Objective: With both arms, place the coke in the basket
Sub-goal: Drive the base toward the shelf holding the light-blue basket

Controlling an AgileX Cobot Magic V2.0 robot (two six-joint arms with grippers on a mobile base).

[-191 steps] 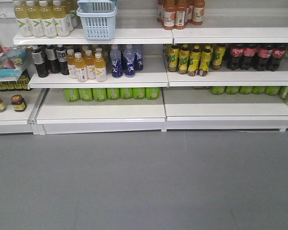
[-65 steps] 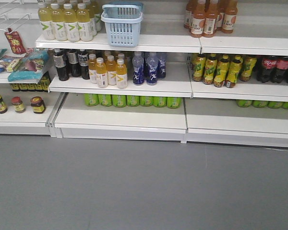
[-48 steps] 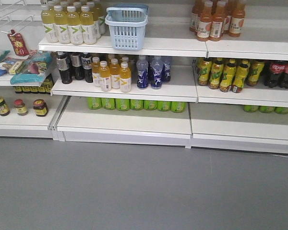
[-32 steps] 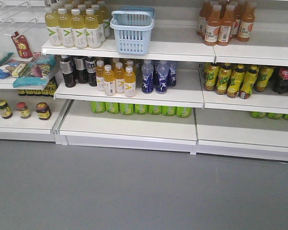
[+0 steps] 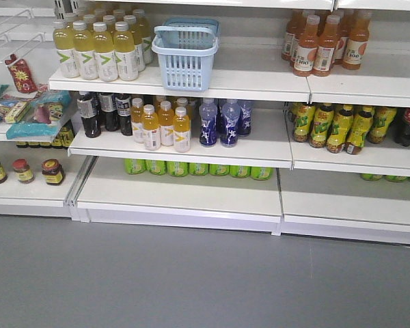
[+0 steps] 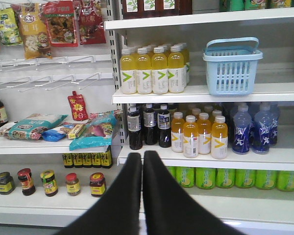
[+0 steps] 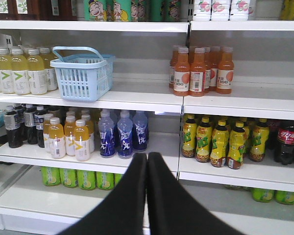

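Coke bottles (image 7: 286, 142) untouched on the middle shelf (image 7: 220, 174), far right, slid nearly out of the front view since three seconds ago. Pale blue basket (image 5: 186, 65) on the upper shelf (image 5: 260, 78), drifted rightward and lower. Left gripper (image 6: 142, 164) and right gripper (image 7: 147, 164) pinched together, empty. Likely still approaching.

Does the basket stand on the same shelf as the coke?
No, the basket stands on a higher shelf than the coke.

All views face the shelves (image 5: 253, 76), the front one tilted down, sharing the basket (image 5: 186, 68).
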